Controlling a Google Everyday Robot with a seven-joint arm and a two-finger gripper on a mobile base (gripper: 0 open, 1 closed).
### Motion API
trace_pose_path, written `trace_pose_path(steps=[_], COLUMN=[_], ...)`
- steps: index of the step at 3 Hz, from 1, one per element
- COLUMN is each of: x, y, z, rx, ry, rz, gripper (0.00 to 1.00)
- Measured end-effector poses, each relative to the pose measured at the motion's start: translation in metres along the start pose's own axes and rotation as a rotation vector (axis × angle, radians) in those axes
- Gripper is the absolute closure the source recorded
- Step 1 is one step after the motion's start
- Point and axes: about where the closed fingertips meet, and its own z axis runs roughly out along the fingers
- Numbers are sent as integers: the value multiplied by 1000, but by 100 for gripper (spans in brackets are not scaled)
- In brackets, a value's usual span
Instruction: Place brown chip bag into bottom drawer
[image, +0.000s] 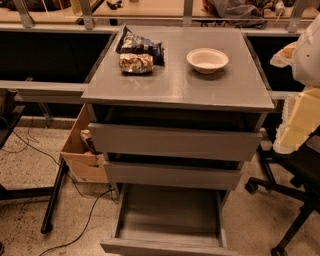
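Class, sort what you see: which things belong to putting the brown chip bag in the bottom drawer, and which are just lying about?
Job: brown chip bag; bottom drawer, open; gripper, at the right edge.
Lying about: dark chip bag; bowl; cardboard box; chair.

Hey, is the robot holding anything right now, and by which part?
Nothing visibly held: the brown chip bag lies on the cabinet top, apart from the gripper at the right edge.
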Motion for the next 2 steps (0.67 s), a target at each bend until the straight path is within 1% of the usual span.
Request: trace_pose_path(steps=[1, 2], x=[0, -6], y=[0, -6], z=[0, -7], rx=[1, 34], ry=[0, -24], rz=[0, -4], gripper=[0, 0])
